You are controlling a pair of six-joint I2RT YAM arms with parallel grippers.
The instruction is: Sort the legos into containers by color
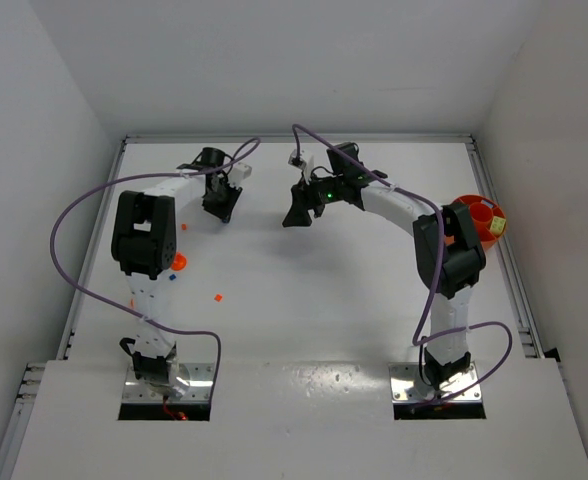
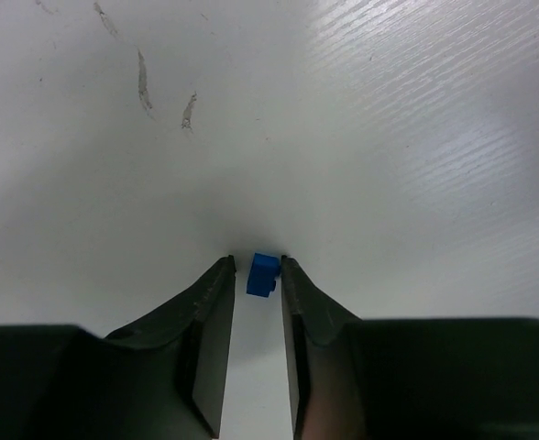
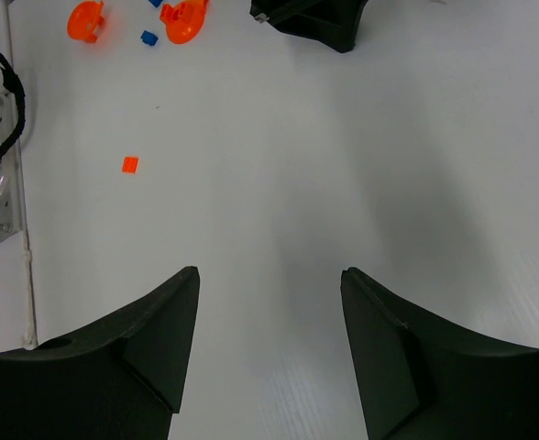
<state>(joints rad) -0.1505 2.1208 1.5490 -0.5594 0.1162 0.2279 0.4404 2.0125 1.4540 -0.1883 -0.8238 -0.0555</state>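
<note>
Blue lego (image 2: 263, 274) sits between the jaws of the left tool (image 2: 254, 266), barely open and not pinching yet, so next up is probably squeeze and lift; right tool (image 3: 269, 275) hangs open, empty.

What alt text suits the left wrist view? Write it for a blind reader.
A blue lego sits on the white table between the dark fingers of the left gripper, which flank it closely with a sliver of gap on one side. Faint scuffs mark the table beyond.
</note>
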